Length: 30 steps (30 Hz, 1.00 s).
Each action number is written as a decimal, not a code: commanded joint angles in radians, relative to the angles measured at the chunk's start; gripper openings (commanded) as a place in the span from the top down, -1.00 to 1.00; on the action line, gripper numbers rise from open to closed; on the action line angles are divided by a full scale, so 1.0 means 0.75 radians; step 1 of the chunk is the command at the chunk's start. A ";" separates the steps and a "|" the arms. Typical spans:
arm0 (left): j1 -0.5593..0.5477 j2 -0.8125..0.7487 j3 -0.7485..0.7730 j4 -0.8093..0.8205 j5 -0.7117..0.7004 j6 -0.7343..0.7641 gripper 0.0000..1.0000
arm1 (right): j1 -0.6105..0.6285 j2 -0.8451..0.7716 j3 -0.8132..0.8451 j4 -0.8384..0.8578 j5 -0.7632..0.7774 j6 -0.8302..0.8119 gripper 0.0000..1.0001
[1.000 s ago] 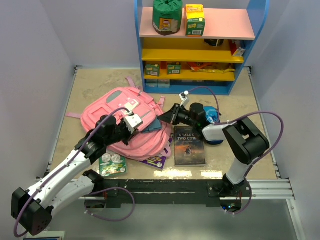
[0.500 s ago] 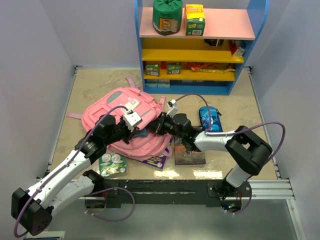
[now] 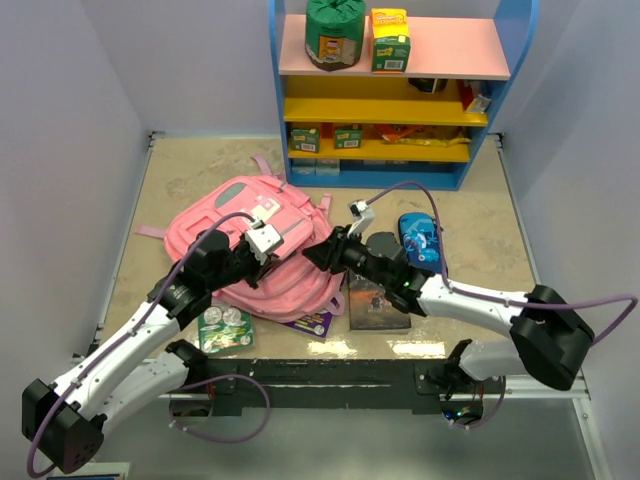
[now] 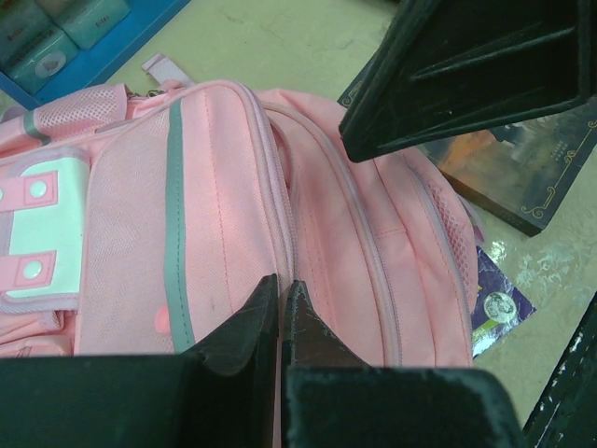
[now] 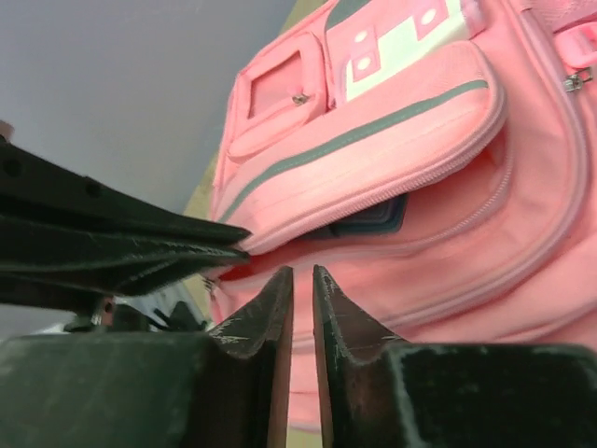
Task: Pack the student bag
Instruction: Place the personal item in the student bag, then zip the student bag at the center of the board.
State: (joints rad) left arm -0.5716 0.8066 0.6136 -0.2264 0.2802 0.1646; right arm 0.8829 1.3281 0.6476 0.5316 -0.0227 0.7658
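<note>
Student bag [image 3: 295, 280] is recorded as pink, striped grey, patched pale mint; pencil case [image 3: 420, 240] is patterned in dark blue.

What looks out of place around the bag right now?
A flat purple item lies pinned under the student bag's near edge, only a corner showing. The bag's front pocket gapes, with a dark blue thing visible inside. Nothing looks spilled or damaged.

Blue shelf [image 3: 400, 112] w/ lilac walls [image 3: 60, 130]
</note>
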 commanded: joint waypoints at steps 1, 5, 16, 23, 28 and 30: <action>-0.011 -0.032 0.049 0.144 0.087 -0.023 1.00 | 0.005 -0.022 -0.080 -0.044 0.032 -0.111 0.91; -0.011 -0.022 0.053 0.151 0.103 -0.025 1.00 | 0.031 0.051 -0.074 0.013 -0.005 -0.142 1.00; 0.018 0.013 0.133 0.075 0.119 0.073 -0.13 | 0.358 0.019 0.086 -0.138 0.282 -0.436 -0.11; 0.089 0.035 0.251 -0.072 0.138 0.149 -0.41 | 0.528 0.019 0.102 -0.146 0.521 -0.514 -0.32; 0.367 0.090 0.325 -0.250 0.350 0.257 -0.36 | 0.604 0.190 0.226 -0.234 0.678 -0.520 -0.27; 0.425 0.054 0.301 -0.250 0.369 0.286 -0.35 | 0.608 0.231 0.257 -0.253 0.705 -0.512 -0.24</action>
State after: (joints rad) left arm -0.3367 0.8661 0.8211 -0.3428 0.4522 0.3061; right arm 1.3304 1.4586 0.7593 0.3782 0.3851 0.4026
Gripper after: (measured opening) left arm 0.682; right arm 0.634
